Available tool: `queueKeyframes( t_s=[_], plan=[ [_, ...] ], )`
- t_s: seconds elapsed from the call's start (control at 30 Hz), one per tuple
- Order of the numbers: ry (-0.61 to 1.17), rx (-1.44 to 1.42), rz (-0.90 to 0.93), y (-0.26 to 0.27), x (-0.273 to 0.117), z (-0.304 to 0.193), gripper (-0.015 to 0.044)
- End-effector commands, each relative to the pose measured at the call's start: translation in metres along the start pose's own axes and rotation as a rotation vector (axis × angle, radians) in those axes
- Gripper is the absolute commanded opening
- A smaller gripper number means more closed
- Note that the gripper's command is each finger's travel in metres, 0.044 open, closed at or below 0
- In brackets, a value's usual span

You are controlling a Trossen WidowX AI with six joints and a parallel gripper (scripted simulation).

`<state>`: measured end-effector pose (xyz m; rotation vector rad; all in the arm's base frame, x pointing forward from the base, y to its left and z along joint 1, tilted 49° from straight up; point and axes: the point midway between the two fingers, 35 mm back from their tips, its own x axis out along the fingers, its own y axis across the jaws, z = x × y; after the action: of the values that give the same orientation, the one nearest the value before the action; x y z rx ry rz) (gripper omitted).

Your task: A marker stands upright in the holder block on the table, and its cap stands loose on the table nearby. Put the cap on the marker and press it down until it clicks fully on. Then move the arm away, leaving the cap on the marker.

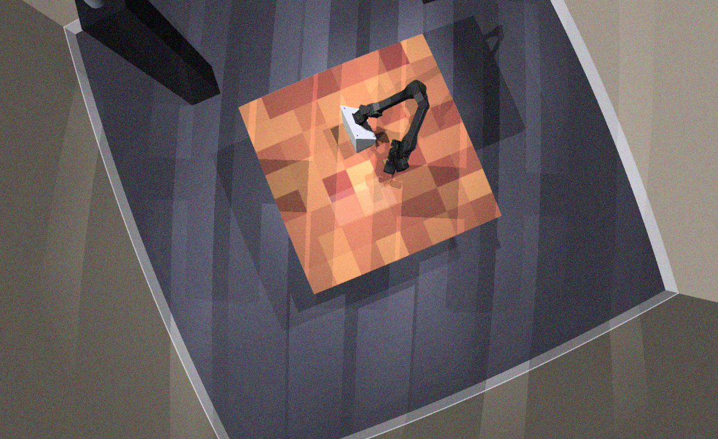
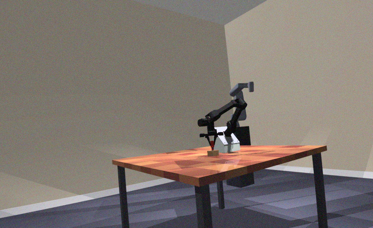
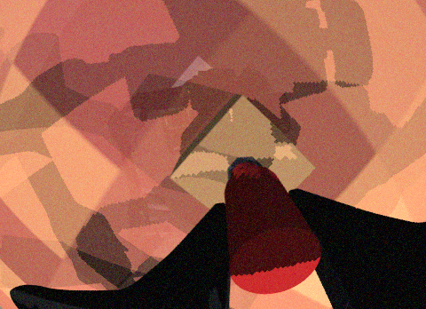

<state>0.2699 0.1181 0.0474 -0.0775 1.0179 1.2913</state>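
Over the block (image 3: 245, 140), the end effector (image 3: 269, 286) grips the cap (image 3: 269, 233), seemingly started onto the marker (image 3: 244, 162); next, press straight down.

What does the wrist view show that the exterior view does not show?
Only the wrist view shows the gripper fingers clamping the red cap from close up, with a sliver of the dark marker tip at its far end. Only the exterior view shows the whole arm and the table legs. Both show the cap over the tan holder block.
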Motion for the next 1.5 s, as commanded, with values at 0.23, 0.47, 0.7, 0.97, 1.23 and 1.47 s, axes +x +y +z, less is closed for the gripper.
queueKeyframes(
  t_s=[0.23,0.47,0.7,0.97,1.23,1.47],
  plan=[
    [-0.004,0.008,0.004,0.000,0.006,0.000,0.0000],
    [0.000,0.002,0.002,0.001,0.005,-0.001,0.0157],
    [0.000,0.002,0.002,0.001,0.005,-0.001,0.0341],
    [0.004,0.003,-0.002,-0.002,-0.016,0.000,0.0440],
    [0.003,0.003,0.001,0.000,-0.070,-0.001,0.0440],
    [0.001,0.408,0.001,-0.001,-0.065,-0.003,0.0282]
  ],
)
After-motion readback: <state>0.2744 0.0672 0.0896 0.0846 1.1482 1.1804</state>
